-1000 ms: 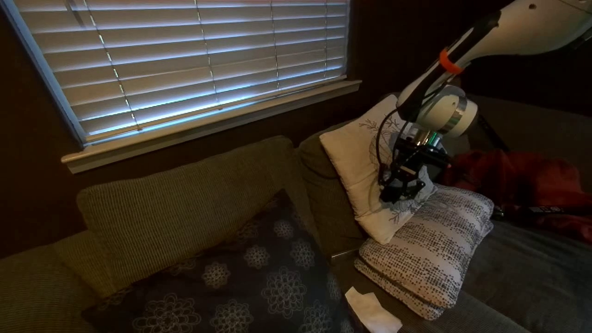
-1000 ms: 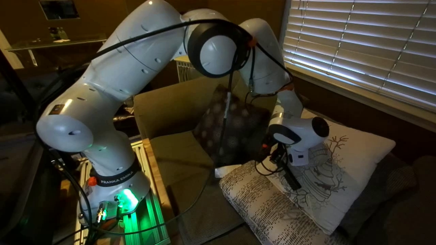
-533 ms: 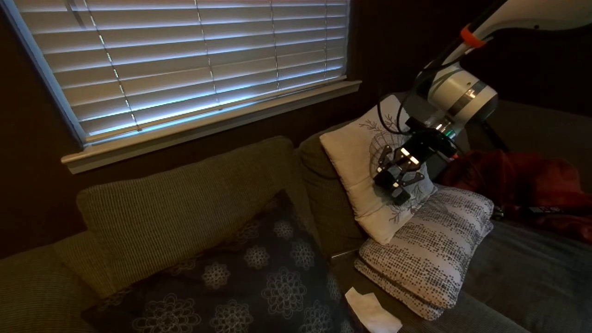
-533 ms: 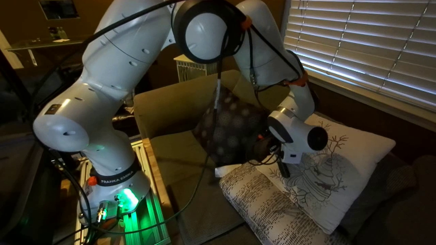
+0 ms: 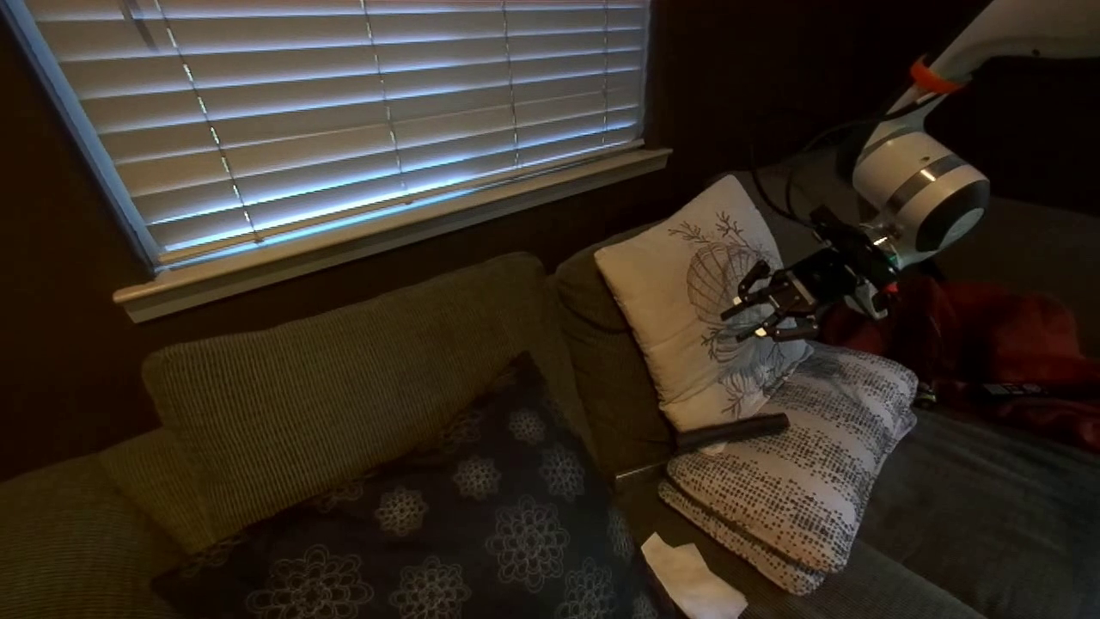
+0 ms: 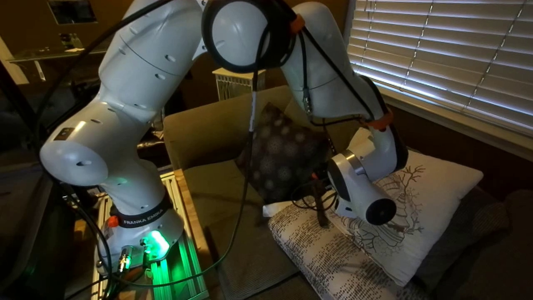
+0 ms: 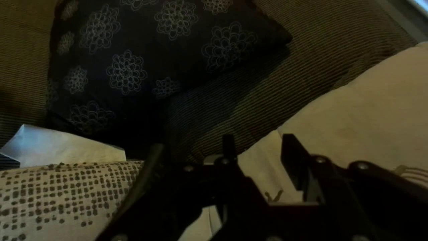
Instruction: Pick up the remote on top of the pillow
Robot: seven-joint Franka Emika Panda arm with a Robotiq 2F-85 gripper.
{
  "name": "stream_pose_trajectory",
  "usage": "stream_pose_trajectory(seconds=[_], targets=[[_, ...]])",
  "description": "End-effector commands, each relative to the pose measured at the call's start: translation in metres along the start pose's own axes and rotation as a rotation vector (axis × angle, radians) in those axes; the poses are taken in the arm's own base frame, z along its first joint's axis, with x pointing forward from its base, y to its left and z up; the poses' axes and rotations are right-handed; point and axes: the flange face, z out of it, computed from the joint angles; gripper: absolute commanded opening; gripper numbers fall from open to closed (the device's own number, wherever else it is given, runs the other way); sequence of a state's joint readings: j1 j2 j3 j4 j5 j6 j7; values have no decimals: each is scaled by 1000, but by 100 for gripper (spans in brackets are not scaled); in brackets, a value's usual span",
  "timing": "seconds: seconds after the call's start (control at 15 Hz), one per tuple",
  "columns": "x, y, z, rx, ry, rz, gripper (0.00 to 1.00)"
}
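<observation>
The remote (image 5: pixel 735 432) is a slim dark bar across the lower corner of the white cushion and the speckled pillow (image 5: pixel 799 464). It also shows over the pillow (image 6: pixel 329 258) in an exterior view, as a blurred bar (image 6: pixel 321 208). I cannot tell whether it rests there or is in the air. In the wrist view a dark blurred bar (image 7: pixel 147 170), likely the remote, lies left of the jaws. My gripper (image 5: pixel 744 323) is open and empty, above the remote and in front of the white cushion; its fingertips show apart in the wrist view (image 7: pixel 258 139).
The white leaf-motif cushion (image 5: pixel 662 292) leans behind the pillow, close to the gripper. A dark cushion with circles (image 5: pixel 481 533) and a white paper (image 5: pixel 696 576) lie on the sofa. A red cloth (image 5: pixel 988 335) is behind the hand. A windowsill (image 5: pixel 412 219) runs along the wall.
The gripper has moved back and tilted, up and to the right in an exterior view. A dark shape at its jaws no longer shows there; the remote now shows separately below it.
</observation>
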State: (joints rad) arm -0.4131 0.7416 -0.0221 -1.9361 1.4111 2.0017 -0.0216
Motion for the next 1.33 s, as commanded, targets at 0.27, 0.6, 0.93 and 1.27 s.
stream_pose_trajectory(seconds=[0.27,0.6,0.93,1.27], targets=[[11,16,-27,-29,108,-57,67],[-3,8,-3,-222,260,-161,99],[-16,7,36,-449,296,-200,100],[-28,9,51,-599,328,-240,100]])
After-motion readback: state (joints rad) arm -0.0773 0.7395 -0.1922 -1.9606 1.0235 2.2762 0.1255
